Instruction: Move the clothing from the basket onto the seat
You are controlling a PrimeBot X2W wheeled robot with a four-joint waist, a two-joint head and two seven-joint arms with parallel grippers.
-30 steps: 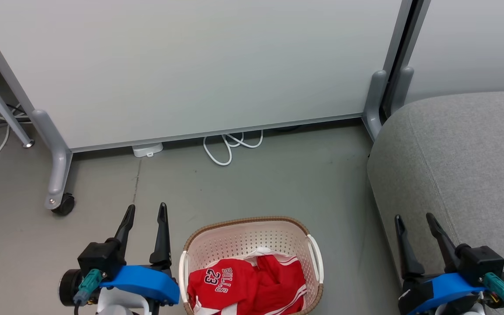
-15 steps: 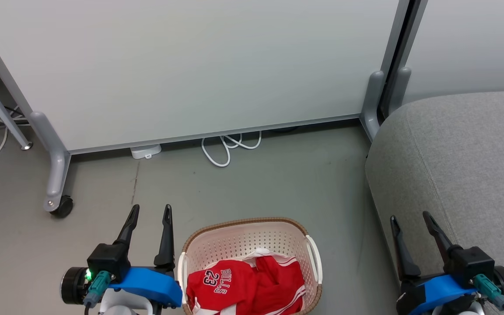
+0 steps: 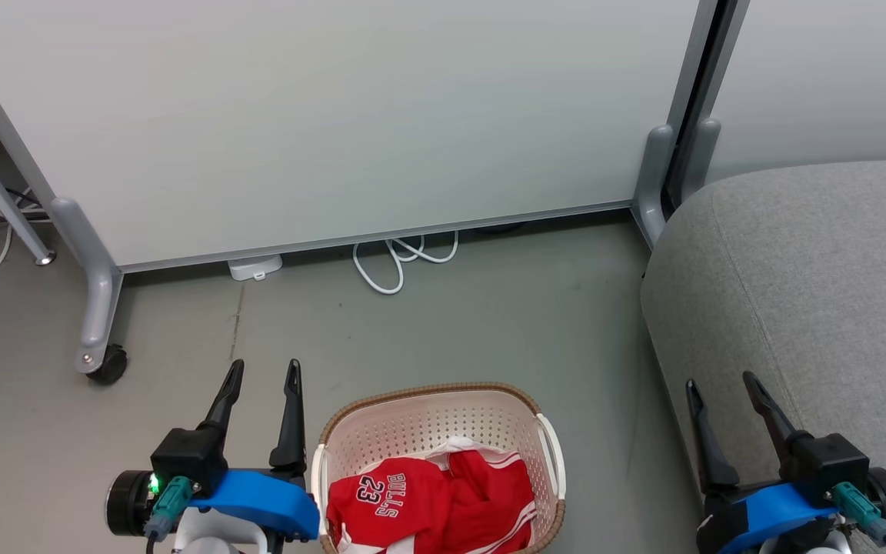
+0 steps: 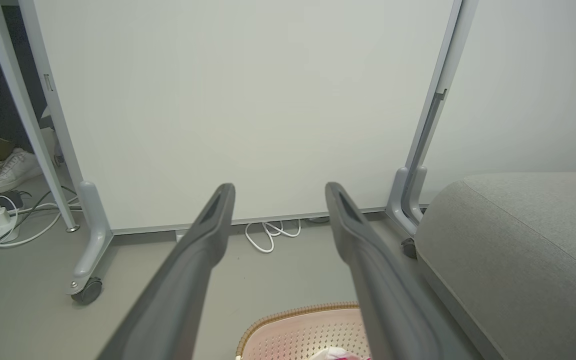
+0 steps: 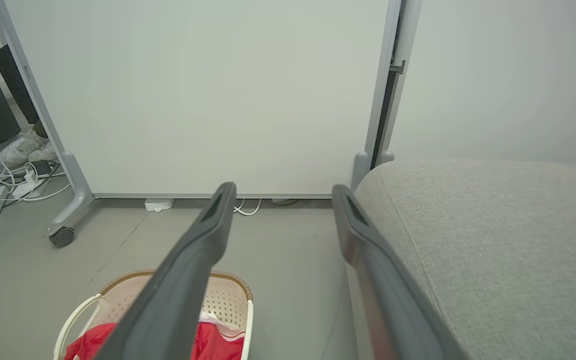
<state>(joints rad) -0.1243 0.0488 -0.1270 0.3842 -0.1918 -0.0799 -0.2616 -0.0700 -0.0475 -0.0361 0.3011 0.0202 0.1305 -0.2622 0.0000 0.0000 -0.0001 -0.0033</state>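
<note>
Red clothing (image 3: pixel 431 500) with white "BULLS 23" lettering lies crumpled in the cream basket (image 3: pixel 428 412) on the floor, bottom centre of the head view. The basket rim (image 4: pixel 293 320) and the red cloth (image 5: pixel 88 345) also show in the wrist views. The grey seat (image 3: pixel 804 269) fills the right side. My left gripper (image 3: pixel 262 369) is open just left of the basket, above the floor. My right gripper (image 3: pixel 720 383) is open at the seat's front edge. Neither holds anything.
A white partition panel (image 3: pixel 335 115) on grey wheeled legs (image 3: pixel 101 308) stands behind the basket. White cable loops (image 3: pixel 401 261) and a small white adapter (image 3: pixel 254 267) lie at its foot. More cables and white shoes (image 4: pixel 3 170) sit far left.
The head camera shifted slightly, so the whole scene slid a little left. The left gripper stayed at about the same height in view; basket and clothing stayed put.
</note>
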